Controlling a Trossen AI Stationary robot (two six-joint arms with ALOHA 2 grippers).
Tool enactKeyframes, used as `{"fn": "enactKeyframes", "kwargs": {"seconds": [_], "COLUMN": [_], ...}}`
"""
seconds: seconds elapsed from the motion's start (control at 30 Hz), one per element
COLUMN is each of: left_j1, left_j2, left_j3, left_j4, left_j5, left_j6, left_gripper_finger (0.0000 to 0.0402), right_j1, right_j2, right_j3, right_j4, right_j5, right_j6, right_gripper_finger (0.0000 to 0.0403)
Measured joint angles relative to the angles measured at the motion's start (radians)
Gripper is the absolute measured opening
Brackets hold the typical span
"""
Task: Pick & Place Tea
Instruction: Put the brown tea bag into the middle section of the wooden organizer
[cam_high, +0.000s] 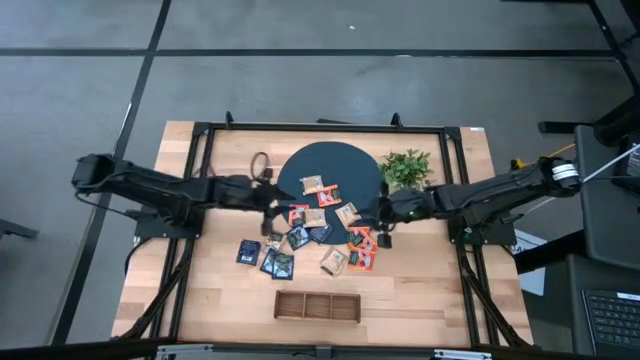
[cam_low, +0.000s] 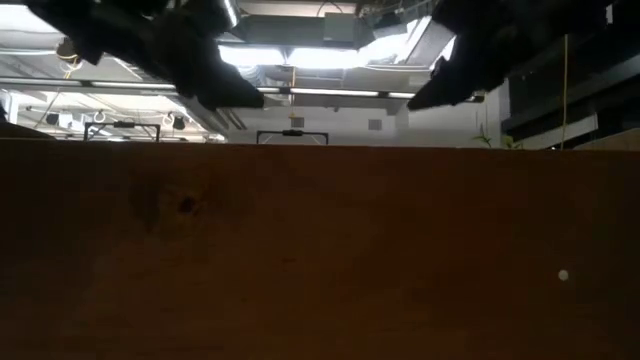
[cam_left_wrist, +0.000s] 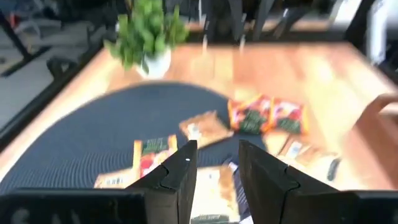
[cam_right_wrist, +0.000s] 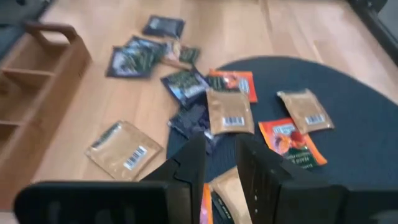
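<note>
A: We had the table (cam_high: 200, 290) with the round dark mat (cam_high: 330, 165) at the far middle. Tea sachets (cam_high: 318, 217) lay scattered over the mat's near edge and the wood beyond, tray (cam_high: 317, 306) near, plant (cam_high: 407, 167) far right.

B: Left gripper (cam_high: 270, 205) hovered over the left sachets, right gripper (cam_high: 381, 222) over the right ones; both stood narrowly parted, empty.

A: We judged the sachets light, flat, slippery; pinch an overhanging edge.

B: Wrist views showed us labels; low view showed mostly a wooden board.

Grey floor (cam_high: 80, 90) (tiled, apparently), bright ceiling lights (cam_low: 300, 55).
</note>
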Motion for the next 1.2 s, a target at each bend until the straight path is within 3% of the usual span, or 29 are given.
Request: {"fn": "enactKeyframes", "kwargs": {"seconds": [0.3,0.5,0.73,0.93,1.2], "left_j1": [-0.022,-0.027,-0.027,-0.035,-0.076], "left_j2": [0.261,0.39,0.418,0.418,0.418], "left_j3": [0.086,0.156,0.196,0.196,0.196], "left_j4": [-0.004,-0.071,-0.178,-0.206,-0.223], "left_j5": [-0.024,-0.045,-0.104,-0.063,-0.094], "left_j6": [-0.051,-0.063,-0.061,-0.005,0.044], "left_gripper_finger": [0.0113,0.0113,0.0113,0.0113,0.0113], "right_j1": [-0.007,-0.028,-0.035,-0.037,-0.038], "right_j2": [0.154,0.189,0.191,0.203,0.302], "right_j3": [0.0,0.0,0.0,0.0,0.0], "right_j4": [0.152,0.175,0.179,0.185,0.276], "right_j5": [0.002,0.003,0.003,-0.011,-0.022], "right_j6": [0.043,0.045,0.003,-0.021,-0.026], "right_gripper_finger": [0.0092,0.0092,0.0092,0.0092,0.0092]}}
